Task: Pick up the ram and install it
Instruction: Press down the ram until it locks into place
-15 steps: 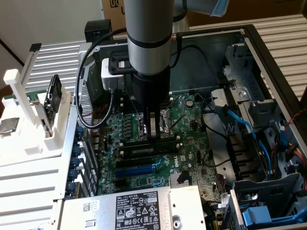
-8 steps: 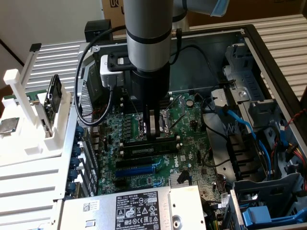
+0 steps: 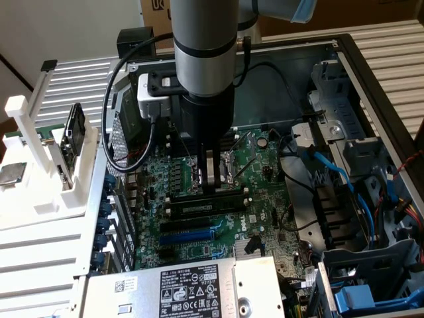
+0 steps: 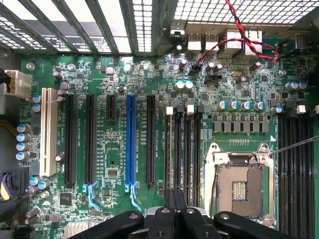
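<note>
So we're looking at the gripper [image 3: 212, 177] sitting right down over the motherboard [image 3: 265, 192], fingers pinched fully together with nothing visible between them. In the wrist view the fingertips [image 4: 175, 206] are pressed against each other just above the memory slots [image 4: 182, 149].

Directly under the fingertips in the exterior view there's the ram [image 3: 204, 197], a long dark stick lying flat along a slot, and the tips seem to be touching its top edge or hovering barely above it; we can't quite tell which. Just past it, on the side away from the arm, runs another black slot and then a blue slot [image 3: 189, 233].

Right beside the gripper, the open CPU socket [image 4: 239, 186] with its metal frame sits next to those memory slots.

Further out, a white rack [image 3: 46, 159] stands outside the case on the exterior view's left, with a black-framed board [image 3: 71, 136] leaning in it and a small silver-topped chip [image 3: 12, 174] on it. Way off on the exterior view's right we see blue cables [image 3: 331, 169] and drive bays.
</note>
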